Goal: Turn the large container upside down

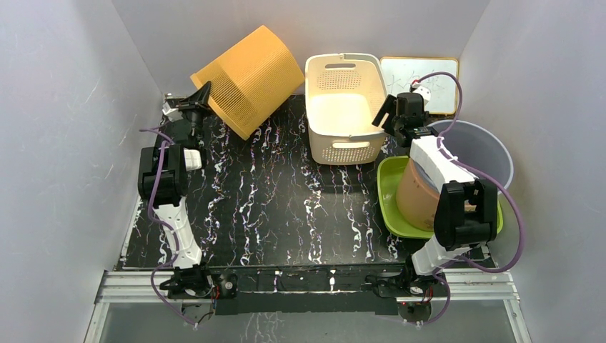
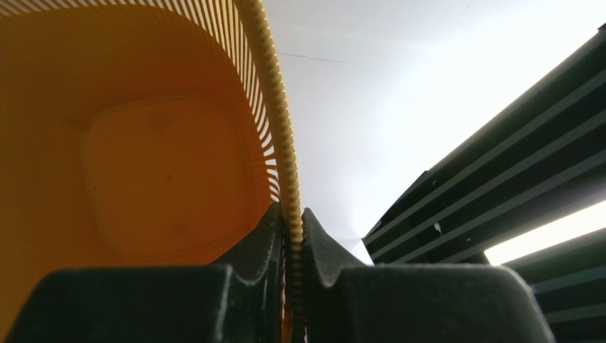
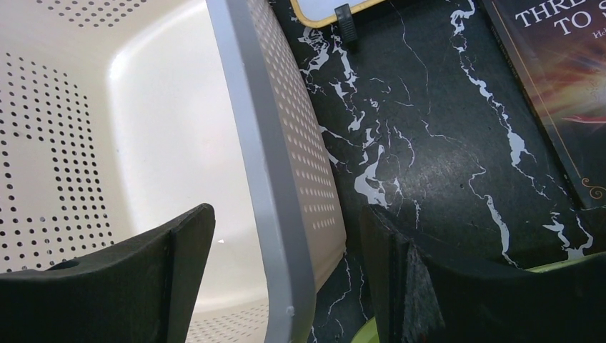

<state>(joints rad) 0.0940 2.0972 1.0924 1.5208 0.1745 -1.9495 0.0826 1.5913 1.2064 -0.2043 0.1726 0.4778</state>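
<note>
Overhead, the left gripper (image 1: pixel 203 91) holds the large orange slatted plastic bin (image 1: pixel 250 78) tilted just ahead of it. Its wrist view shows jaws pinching the rim, interior empty. The right wrist view has the right gripper (image 3: pixel 286 214) spread wide astride a wall of the empty cream perforated basket (image 3: pixel 86 143), with a book (image 3: pixel 550 86), unseen overhead, beyond its right finger.

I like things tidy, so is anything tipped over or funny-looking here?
Yes. The orange slatted basket at the back left is tilted steeply instead of standing flat, with the left gripper pinching its rim. The white perforated basket sits upright.
</note>
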